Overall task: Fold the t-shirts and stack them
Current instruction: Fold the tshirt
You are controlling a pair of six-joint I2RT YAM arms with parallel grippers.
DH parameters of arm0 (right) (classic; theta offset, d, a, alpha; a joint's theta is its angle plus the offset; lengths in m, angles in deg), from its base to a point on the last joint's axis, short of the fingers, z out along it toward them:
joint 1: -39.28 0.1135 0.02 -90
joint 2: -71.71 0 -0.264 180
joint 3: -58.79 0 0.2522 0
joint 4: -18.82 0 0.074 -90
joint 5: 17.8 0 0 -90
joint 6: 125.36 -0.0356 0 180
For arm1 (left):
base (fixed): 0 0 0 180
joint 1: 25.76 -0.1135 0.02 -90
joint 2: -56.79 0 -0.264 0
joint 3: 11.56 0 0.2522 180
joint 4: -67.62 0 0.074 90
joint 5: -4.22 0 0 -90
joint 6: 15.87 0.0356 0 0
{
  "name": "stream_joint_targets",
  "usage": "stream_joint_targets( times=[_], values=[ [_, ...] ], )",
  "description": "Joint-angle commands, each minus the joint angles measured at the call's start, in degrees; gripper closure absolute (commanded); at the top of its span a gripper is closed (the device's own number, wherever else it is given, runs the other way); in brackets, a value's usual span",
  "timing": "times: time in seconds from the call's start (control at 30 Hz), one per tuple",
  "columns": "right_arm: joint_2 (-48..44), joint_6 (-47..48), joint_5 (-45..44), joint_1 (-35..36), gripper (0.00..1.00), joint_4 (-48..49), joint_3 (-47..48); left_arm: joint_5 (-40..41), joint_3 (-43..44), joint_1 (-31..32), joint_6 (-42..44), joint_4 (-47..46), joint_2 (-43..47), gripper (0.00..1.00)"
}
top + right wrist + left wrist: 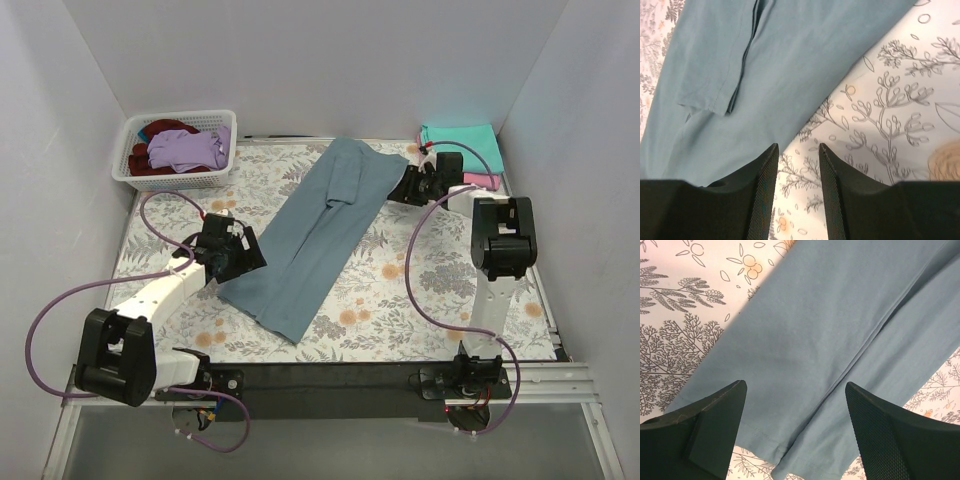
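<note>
The table (pixel 400 300) is carrying the blue-grey shirt (pixel 320 235), folded lengthwise from seven to one o'clock and ready, I judge, for cross-folding. My left gripper (pixel 796 385) is hovering wide open over its hem. My right gripper (pixel 797 147), narrowly parted, is gripping nothing beside the far end.

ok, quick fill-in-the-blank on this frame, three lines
1. The white basket holds a lilac shirt and a ___ one.
2. The teal shirt lies on top of a ___ one.
3. The left gripper has its jaws ___ over the blue-grey shirt.
Missing words: dark red; pink; open.
</note>
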Motion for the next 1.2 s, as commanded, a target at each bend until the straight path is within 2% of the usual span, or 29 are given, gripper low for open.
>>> stream_joint_targets(
  times=[0.0,0.17,0.23,0.27,0.37,0.47,0.6,0.73,1.0,1.17],
  values=[
    [-8.3,4.2,-2.9,3.1,0.55,-7.6,0.5,-2.0,0.0,-0.1,0.9,-1.2,0.7,0.21],
    [-17.0,0.5,-4.0,12.4,0.55,-7.5,-10.1,-1.8,0.4,-0.1,0.9,-1.3,1.0,0.21],
    [-19.3,-0.3,-6.6,19.1,0.55,-7.4,-12.2,-1.5,0.3,0.0,0.9,-1.3,1.3,0.21],
    [-19.7,-0.9,-8.7,23.6,0.55,-7.4,-13.4,-1.2,0.2,-0.1,0.9,-1.1,1.3,0.21],
    [-19.4,-0.9,-11.5,30.8,0.57,-7.5,-13.7,-0.2,0.1,-0.1,0.9,-1.2,2.1,0.21],
    [-16.9,-1.5,-11.1,34.5,0.58,-8.7,-13.3,0.4,0.3,-0.1,0.8,-0.9,2.5,0.21],
    [-11.9,-0.1,-10.5,36.4,0.59,-16.0,-12.1,0.5,0.2,-0.1,0.8,-0.6,3.4,0.21],
    [-11.9,3.6,-11.4,36.4,0.59,-24.3,-14.8,0.5,0.2,-0.1,0.7,-0.6,4.0,0.21],
    [-18.4,9.9,-19.8,36.2,0.58,-37.6,-22.8,-1.7,-0.7,0.0,-0.2,-0.3,5.2,0.22],
    [-24.9,10.4,-28.2,34.9,0.57,-41.7,-28.0,-6.6,0.2,1.2,-2.6,6.5,5.9,0.21]
  ],
)
